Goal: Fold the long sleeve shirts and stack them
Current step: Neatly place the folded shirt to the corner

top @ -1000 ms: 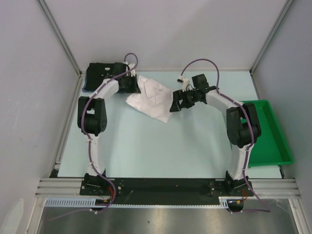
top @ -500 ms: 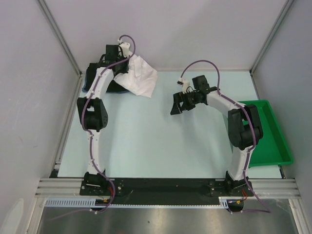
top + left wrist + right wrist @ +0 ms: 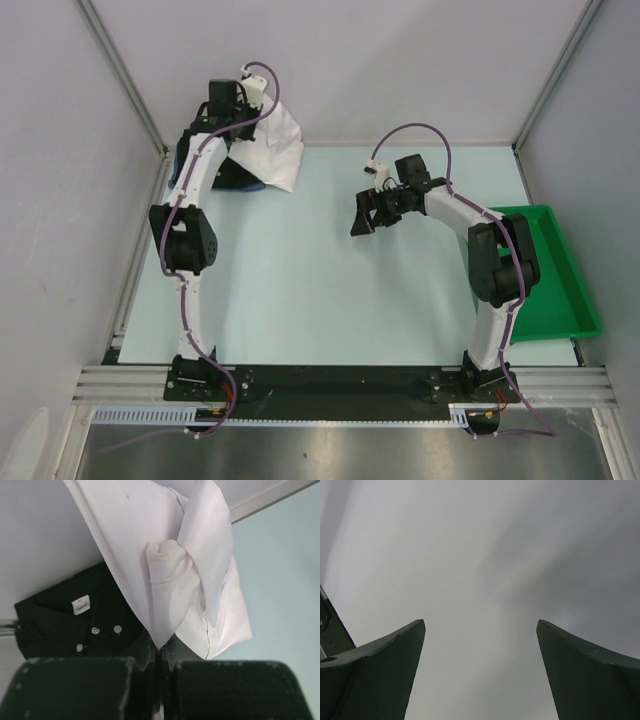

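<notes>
My left gripper [image 3: 243, 112] is shut on the white shirt [image 3: 276, 152], which hangs creased from it at the far left corner. In the left wrist view the jaws [image 3: 161, 652] pinch a fold of the white shirt [image 3: 170, 570]. It hangs over the folded black shirt [image 3: 75, 620], which has white buttons and a label. The black shirt [image 3: 212, 170] lies on the table under my left arm. A sliver of blue cloth [image 3: 252, 186] shows at its edge. My right gripper [image 3: 362, 216] is open and empty over the middle back of the table, and its wrist view [image 3: 480, 630] shows mostly bare table.
A green plastic tray [image 3: 545, 270] sits at the right edge of the table beside my right arm. Grey walls with metal frame rails close in the left, back and right sides.
My left gripper has lifted the white shirt off the middle of the table and carried it back and left, over the black shirt. My right arm has barely moved.
</notes>
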Action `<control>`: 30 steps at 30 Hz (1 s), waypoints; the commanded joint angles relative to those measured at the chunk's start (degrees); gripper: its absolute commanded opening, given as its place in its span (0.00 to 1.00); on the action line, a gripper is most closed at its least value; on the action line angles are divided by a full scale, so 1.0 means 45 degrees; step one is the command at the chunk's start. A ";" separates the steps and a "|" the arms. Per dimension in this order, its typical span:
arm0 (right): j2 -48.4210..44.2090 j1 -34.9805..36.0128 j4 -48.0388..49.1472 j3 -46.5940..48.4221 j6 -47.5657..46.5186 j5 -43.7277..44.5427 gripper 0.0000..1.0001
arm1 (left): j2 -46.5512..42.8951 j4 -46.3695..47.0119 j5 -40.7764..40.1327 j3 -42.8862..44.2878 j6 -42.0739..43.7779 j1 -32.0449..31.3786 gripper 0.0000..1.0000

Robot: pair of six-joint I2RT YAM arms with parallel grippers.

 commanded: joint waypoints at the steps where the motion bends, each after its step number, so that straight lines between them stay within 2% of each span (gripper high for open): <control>1: -0.0478 0.0015 0.0080 -0.0033 -0.0098 -0.0238 1.00 | -0.1665 0.0418 -0.0223 0.0251 0.0444 0.0048 0.00; 8: -0.0458 0.0171 0.0217 0.0005 -0.0019 -0.0101 0.99 | -0.2289 0.0067 0.0518 -0.0081 0.0346 0.0029 0.00; 20: -0.0361 0.0561 0.0237 0.0142 -0.0039 0.0094 1.00 | -0.2603 -0.0168 0.0402 -0.0062 -0.0063 0.0263 0.00; 30: -0.0107 0.0835 0.0061 0.0493 -0.0156 0.0367 1.00 | -0.1588 0.0145 0.0908 0.0582 -0.1548 0.1571 0.00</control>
